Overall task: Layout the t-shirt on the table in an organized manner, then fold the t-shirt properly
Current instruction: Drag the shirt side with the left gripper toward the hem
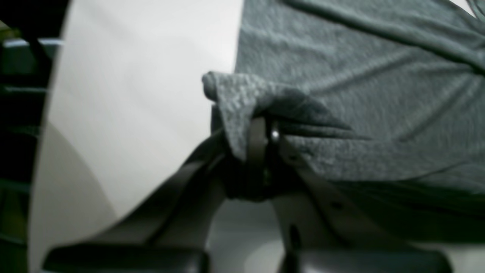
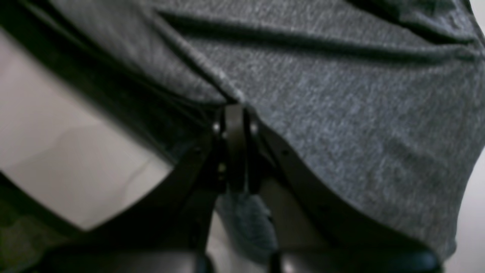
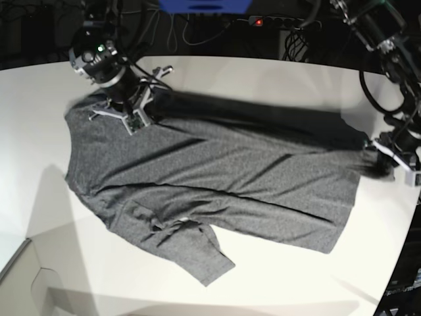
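The dark-grey t-shirt lies spread across the white table, lengthwise from left to right. One sleeve is folded over near the front. In the base view my right gripper sits at the shirt's far left corner. The right wrist view shows it shut on a pinch of the fabric. My left gripper is at the shirt's right corner near the table edge. Seen from the left wrist, it is shut on a bunched fold of cloth, lifted well off the table.
A power strip and cables run along the back edge beside a blue object. The table's curved edge falls away at the right. A pale panel sits at the front left corner.
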### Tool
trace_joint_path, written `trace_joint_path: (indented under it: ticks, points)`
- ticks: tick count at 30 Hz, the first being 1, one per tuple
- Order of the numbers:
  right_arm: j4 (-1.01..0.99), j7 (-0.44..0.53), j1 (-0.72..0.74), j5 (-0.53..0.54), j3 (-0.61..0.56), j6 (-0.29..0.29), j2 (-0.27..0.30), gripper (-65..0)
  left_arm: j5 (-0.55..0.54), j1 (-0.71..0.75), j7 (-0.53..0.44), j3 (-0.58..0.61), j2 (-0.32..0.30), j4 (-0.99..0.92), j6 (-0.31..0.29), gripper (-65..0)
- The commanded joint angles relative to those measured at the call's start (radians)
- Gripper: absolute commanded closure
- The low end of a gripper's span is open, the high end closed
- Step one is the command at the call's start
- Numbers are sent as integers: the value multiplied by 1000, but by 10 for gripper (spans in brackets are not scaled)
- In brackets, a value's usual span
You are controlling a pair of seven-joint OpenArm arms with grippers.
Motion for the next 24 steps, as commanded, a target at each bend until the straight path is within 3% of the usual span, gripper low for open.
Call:
trace_joint_path:
  ticks: [1,16,19,24]
  points:
    - [1,21,19,11,1,4,12,0,8,-30,-23,16,-15,-4,2,-1]
    - [-115,21,164,9,1,4,63,0,42,-175,-24,57,-18,-258,7,-1]
    - [-123,21,178,9,-5,4,72,0,42,-200,-26,110,-23,-284,8,-1]
    - [-192,25,213,9,-3,4,74,0,42,-198,-178,209,-24,-291,8,-1]
